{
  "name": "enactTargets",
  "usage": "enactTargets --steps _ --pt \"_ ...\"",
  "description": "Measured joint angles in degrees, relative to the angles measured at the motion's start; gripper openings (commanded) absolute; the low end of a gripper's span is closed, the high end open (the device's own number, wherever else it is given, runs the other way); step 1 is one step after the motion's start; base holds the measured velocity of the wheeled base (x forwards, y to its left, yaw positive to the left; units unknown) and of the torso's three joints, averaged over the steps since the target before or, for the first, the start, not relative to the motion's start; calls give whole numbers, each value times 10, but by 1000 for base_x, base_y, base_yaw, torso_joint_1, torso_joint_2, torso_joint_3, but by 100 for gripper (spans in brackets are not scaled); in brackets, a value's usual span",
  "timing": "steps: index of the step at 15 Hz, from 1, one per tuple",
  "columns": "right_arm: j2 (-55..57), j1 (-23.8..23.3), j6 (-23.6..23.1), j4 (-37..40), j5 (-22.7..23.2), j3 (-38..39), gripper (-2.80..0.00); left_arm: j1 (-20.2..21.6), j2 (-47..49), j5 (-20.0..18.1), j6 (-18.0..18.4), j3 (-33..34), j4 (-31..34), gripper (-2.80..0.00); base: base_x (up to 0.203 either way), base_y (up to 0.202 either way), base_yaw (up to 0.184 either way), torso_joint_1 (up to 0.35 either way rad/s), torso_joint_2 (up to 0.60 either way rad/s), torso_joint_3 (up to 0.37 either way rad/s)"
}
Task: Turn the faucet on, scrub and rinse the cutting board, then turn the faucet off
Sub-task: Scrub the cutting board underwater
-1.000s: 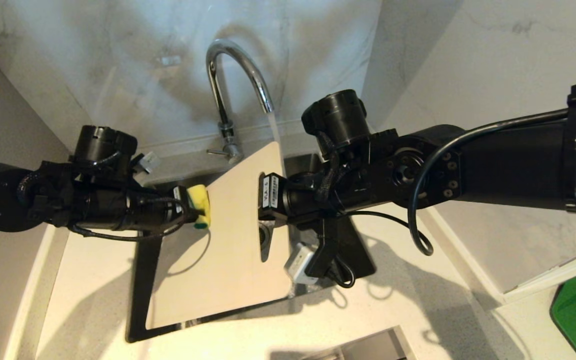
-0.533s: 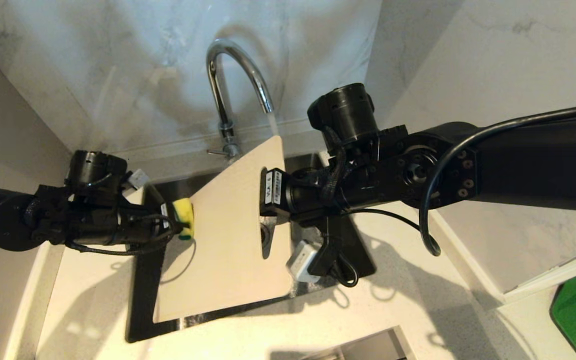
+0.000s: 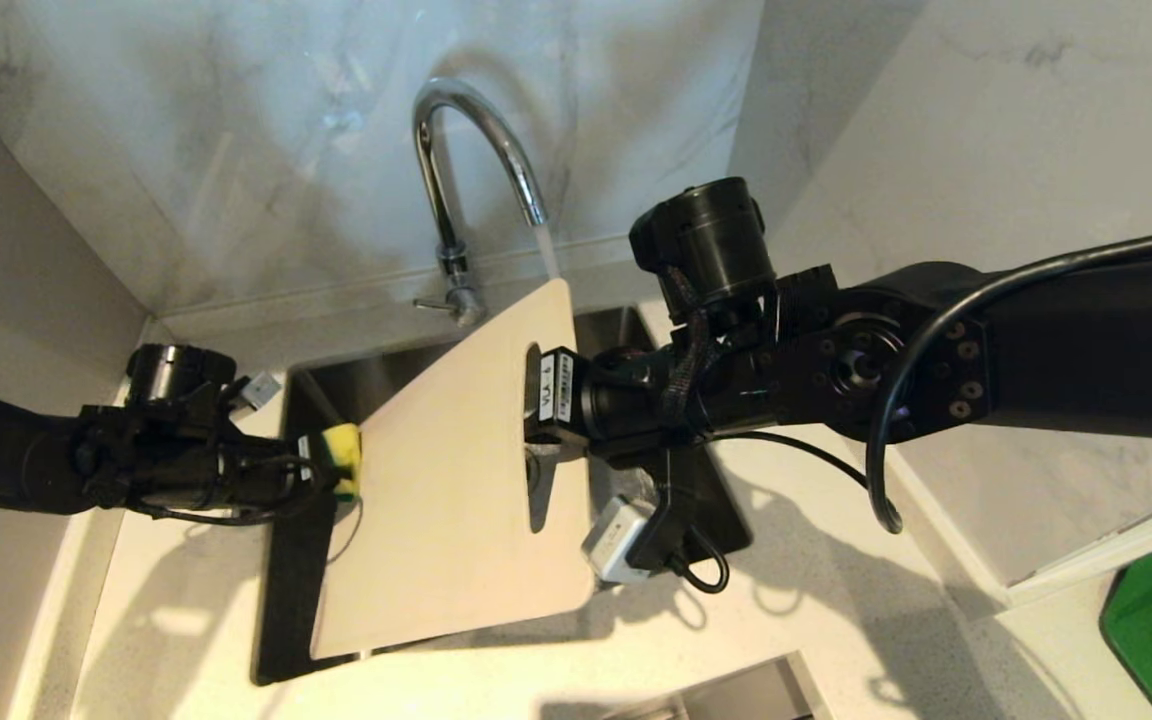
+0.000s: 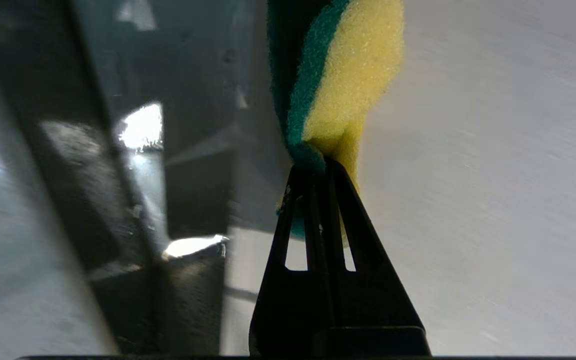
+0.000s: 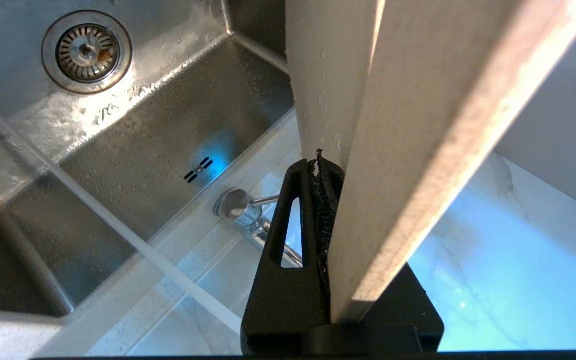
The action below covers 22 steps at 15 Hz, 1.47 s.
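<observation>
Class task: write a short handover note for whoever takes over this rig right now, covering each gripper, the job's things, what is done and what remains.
Left gripper: shut on the yellow-green sponge, at the cutting board's left edge.
Right gripper: shut on the cutting board by its handle-slot end, holding it tilted over the sink.
Faucet: on, with water running down at the board's top corner.
Done: water turned on.
Left: finish scrubbing and rinsing, then turn the faucet off.
</observation>
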Motion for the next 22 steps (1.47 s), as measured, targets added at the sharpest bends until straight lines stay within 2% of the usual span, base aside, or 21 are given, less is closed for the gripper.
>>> enactTargets --steps 8,15,18,22 --pt "-3 -3 9 -23 1 18 -280 25 40 0 21 -6 -16 -280 0 0 0 0 0 0" --pt "5 -4 8 -26 1 27 -280 12 -58 -1 10 -11 -3 -280 0 0 0 0 0 0" --pt "10 -5 8 -26 2 27 -280 -30 -122 -1 -22 -18 38 -280 0 0 0 0 0 0" --pt "22 -9 9 -42 0 23 -280 -167 -196 7 -87 -26 82 -280 0 0 0 0 0 0"
